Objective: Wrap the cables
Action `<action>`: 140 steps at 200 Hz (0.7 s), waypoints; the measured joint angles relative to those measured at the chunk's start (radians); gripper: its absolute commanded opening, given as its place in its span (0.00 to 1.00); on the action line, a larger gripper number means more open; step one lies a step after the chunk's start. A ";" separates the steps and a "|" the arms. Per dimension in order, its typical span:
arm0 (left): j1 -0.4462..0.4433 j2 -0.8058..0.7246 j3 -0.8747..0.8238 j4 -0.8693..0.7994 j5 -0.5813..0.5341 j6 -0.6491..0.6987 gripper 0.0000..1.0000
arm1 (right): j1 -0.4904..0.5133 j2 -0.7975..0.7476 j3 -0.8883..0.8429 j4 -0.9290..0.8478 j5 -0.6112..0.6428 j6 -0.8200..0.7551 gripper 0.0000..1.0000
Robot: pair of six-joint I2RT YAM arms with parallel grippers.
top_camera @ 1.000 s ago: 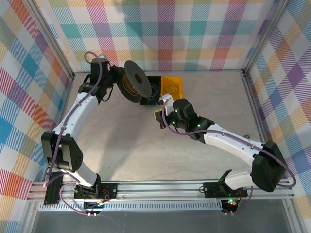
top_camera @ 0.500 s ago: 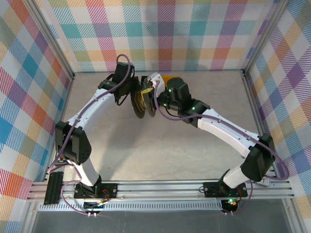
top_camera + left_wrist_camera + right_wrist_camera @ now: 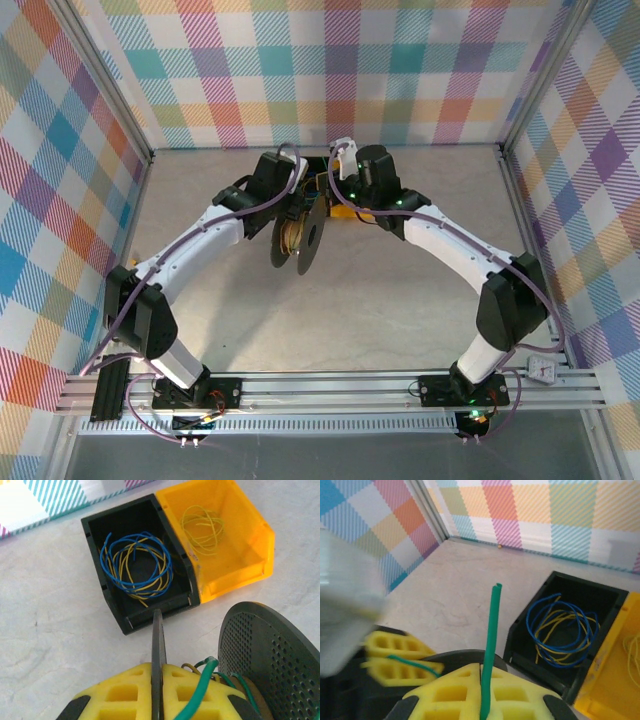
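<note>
1. Two pincers work close together toward the back of the table (image 3: 220, 310). On the left, the left gripper (image 3: 157, 670) has its yellow pads pressed together on a thin dark edge. I take this to be one flange of the black spool (image 3: 312, 240), and the perforated flange (image 3: 272, 665) stands just beside it.
2. The green cable (image 3: 491, 630) comes off the spool's core and crosses the left pads. Its free end is pinched in the right gripper (image 3: 481, 672) and stands up straight. It is probably light, springy and slick-jacketed, so it is best held short, near the end, and kept taut so the turns do not spring loose.
3. The black bin (image 3: 96, 545) holds a loose coil of blue and yellow cables (image 3: 132, 572). They look soft and intertwined and would likely lift as a clump, so take a single strand by its end.
4. The yellow bin (image 3: 235, 572) touches the black bin's right side. In it lies a small yellow cable coil (image 3: 202, 525), which looks equally limp.
5. The spool's core and its number of turns are hidden by the pads and flange. From above, the arms cover most of both bins. A grey blur at the left of the right wrist view cannot be identified.
</note>
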 measured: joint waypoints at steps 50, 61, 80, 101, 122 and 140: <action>-0.037 -0.112 -0.158 0.187 0.007 0.157 0.00 | -0.061 0.032 -0.029 -0.003 -0.077 0.083 0.00; -0.056 -0.140 -0.195 0.232 -0.004 0.202 0.00 | -0.076 0.040 -0.038 -0.009 -0.104 0.102 0.00; -0.099 -0.183 -0.249 0.307 -0.038 0.289 0.00 | -0.100 0.058 -0.039 -0.026 -0.145 0.131 0.00; -0.134 -0.194 -0.267 0.347 -0.080 0.373 0.00 | -0.120 0.068 -0.039 -0.037 -0.198 0.161 0.00; -0.157 -0.194 -0.270 0.364 -0.108 0.426 0.00 | -0.140 0.073 -0.039 -0.049 -0.250 0.176 0.00; -0.175 -0.194 -0.270 0.373 -0.128 0.457 0.00 | -0.150 0.076 -0.038 -0.054 -0.280 0.184 0.01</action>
